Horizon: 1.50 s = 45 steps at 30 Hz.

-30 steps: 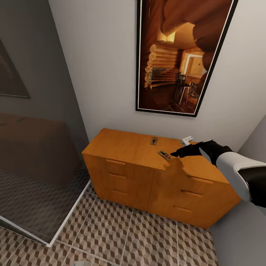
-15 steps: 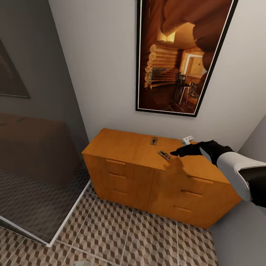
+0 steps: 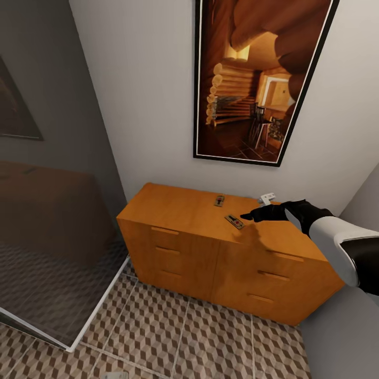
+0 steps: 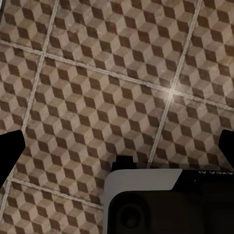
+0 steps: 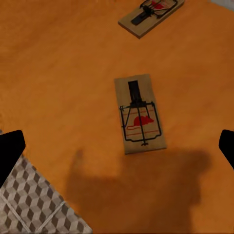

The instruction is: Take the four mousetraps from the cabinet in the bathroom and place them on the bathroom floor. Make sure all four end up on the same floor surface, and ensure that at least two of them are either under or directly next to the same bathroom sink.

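Mousetraps are the target, and the nearer mousetrap (image 5: pixel 139 114) lies flat on top of the cabinet (image 3: pixel 184 210), just ahead of the right gripper (image 3: pixel 251 216). Right gripper hovers above the cabinet top, not touching anything; right wrist view shows both black fingertips (image 5: pixel 10 148) at opposite picture edges, so jaws spread wide and empty. Trap sits centred between them, its long axis running roughly along the gripper's line of sight and a bit skewed, red bait-plate end closer to the camera. My read: the jaws would close across the board's short width, so little wrist turn is needed, mostly a forward-and-down reach.

In the head view this trap (image 3: pixel 234 221) lies near the cabinet's front edge, to the left of the gripper tips. A second mousetrap (image 3: pixel 219 200) lies further back toward the wall, well apart from the first; the wrist view has it (image 5: pixel 152 15) beyond the near one, lying at a different angle. A small white item (image 3: pixel 266 199) sits at the back of the top; can't tell what it is.

Left gripper (image 4: pixel 117 151) points straight down over the bathroom floor (image 4: pixel 97 83), fingertips wide apart, holding nothing. Right arm is clearly nearer to the traps. Framed picture (image 3: pixel 258 79) hangs on the wall above.
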Available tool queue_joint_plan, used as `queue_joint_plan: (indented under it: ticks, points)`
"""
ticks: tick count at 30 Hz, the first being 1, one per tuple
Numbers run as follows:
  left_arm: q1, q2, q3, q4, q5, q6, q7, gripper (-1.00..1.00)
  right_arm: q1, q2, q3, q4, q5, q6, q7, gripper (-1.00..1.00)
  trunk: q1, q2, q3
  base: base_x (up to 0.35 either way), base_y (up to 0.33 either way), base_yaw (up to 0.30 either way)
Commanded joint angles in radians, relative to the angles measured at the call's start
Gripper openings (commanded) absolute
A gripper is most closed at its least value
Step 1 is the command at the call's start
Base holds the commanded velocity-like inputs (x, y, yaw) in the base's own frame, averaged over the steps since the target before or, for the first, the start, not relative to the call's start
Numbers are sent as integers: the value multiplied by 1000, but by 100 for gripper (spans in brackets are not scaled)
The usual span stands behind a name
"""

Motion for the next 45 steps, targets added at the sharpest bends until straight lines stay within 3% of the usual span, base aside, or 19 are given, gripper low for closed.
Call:
queue_joint_plan:
  ticks: [1, 45]
  points:
    - [-2, -1, -8, 4, 4, -6, 1, 100, 0, -1, -1, -2, 2, 7, 9, 100, 1, -2, -2, 0, 0, 0]
    - [-2, -1, -8, 4, 4, -6, 1, 100, 0, -1, -1, -1, 0, 5, 29, 100, 1, -2, -2, 0, -12, 0]
